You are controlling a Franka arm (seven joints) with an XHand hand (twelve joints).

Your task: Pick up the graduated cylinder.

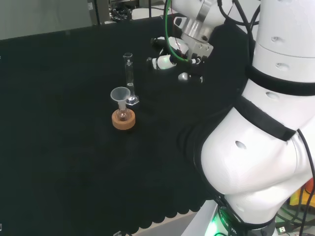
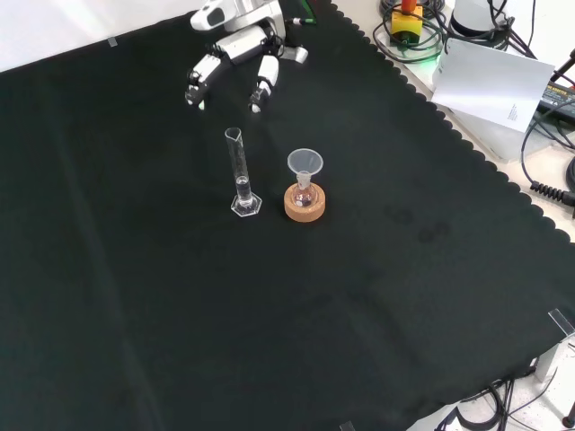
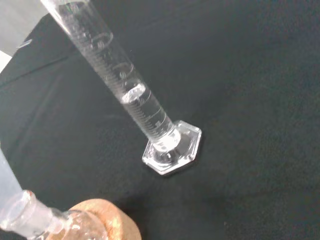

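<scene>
While hand [image 2: 235,49] hovers upper left of front view, fingers relaxed, holding nothing: graduated cylinder [image 2: 240,174] upright mid-frame, well apart. Flask with funnel [image 2: 305,184] just beside. Risk: tall narrow cylinder tips if knuckles brush it; funnel snagged.

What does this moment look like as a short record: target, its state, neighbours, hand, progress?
target: graduated cylinder
state: upright on the black cloth, a little clear liquid in its lower part
neighbour: small flask with a funnel in its neck, on a cork ring, beside the cylinder, apart from it
hand: hand above the cloth, farther off in the front view, fingers relaxed, holding nothing
progress: cylinder not yet touched
</scene>
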